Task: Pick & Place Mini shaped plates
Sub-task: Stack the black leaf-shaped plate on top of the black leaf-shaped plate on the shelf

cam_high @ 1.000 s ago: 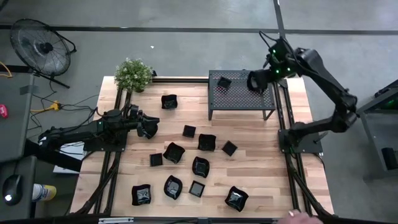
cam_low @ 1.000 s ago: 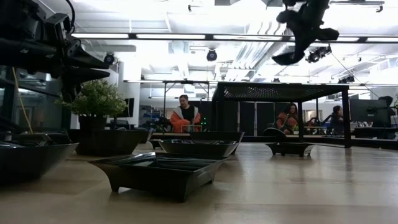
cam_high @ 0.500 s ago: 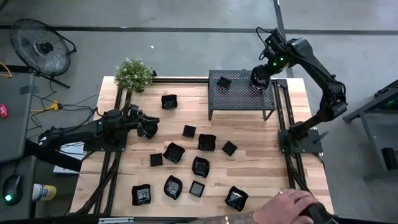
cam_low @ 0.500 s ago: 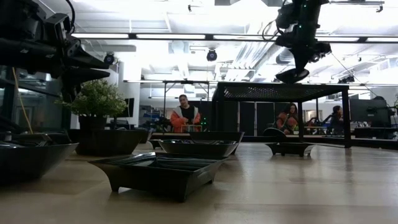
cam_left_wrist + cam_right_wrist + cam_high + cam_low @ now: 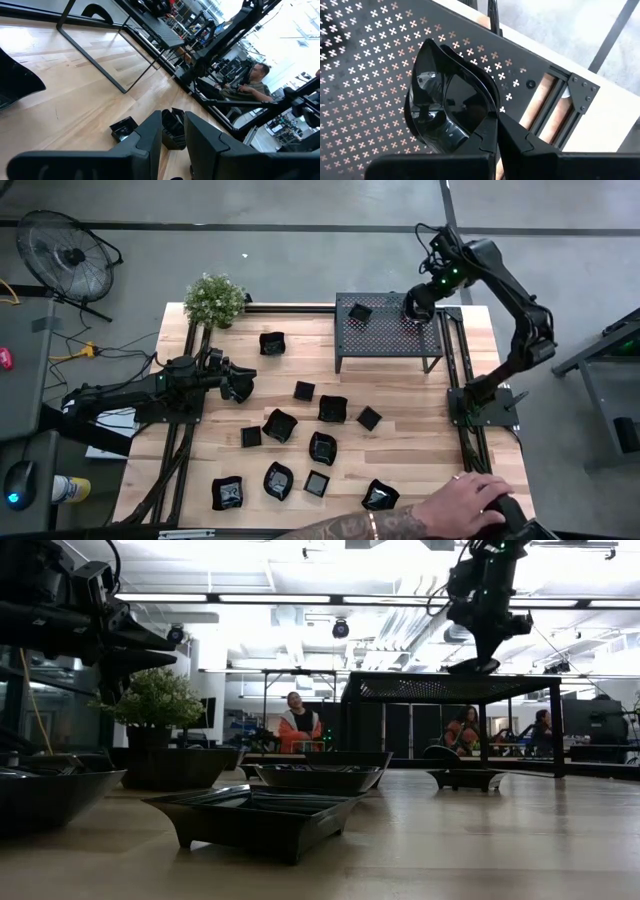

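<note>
Several black glossy mini shaped plates (image 5: 280, 424) lie scattered on the wooden table, and one (image 5: 360, 312) sits on the black perforated rack (image 5: 385, 340). My right gripper (image 5: 418, 302) hangs over the rack's far right part, pointing steeply down and shut on a wavy-rimmed mini plate (image 5: 445, 110). In the low view that plate (image 5: 470, 666) hangs just above the rack top (image 5: 450, 687); whether they touch I cannot tell. My left gripper (image 5: 243, 387) rests level at the table's left, fingers a little apart (image 5: 173, 132), nothing between them. My right gripper pinches the plate's rim (image 5: 490, 116) between its two fingers, one finger (image 5: 482, 142) on the hollow side and one behind the wall. The fingers come from above, pointing down. The plate hangs below them on edge, its hollow turned sideways, over the rack.
A potted plant (image 5: 213, 298) stands at the table's far left corner. A person's hand and forearm (image 5: 450, 510) reach over the near right corner, beside a plate (image 5: 380, 495). People sit in the room beyond the table. Bare wood lies left of the rack.
My right gripper has sunk toward the rack top with the plate and rolled its wrist, so the plate now hangs closer to the rack. A person's hand has come in over the table's near right corner.
</note>
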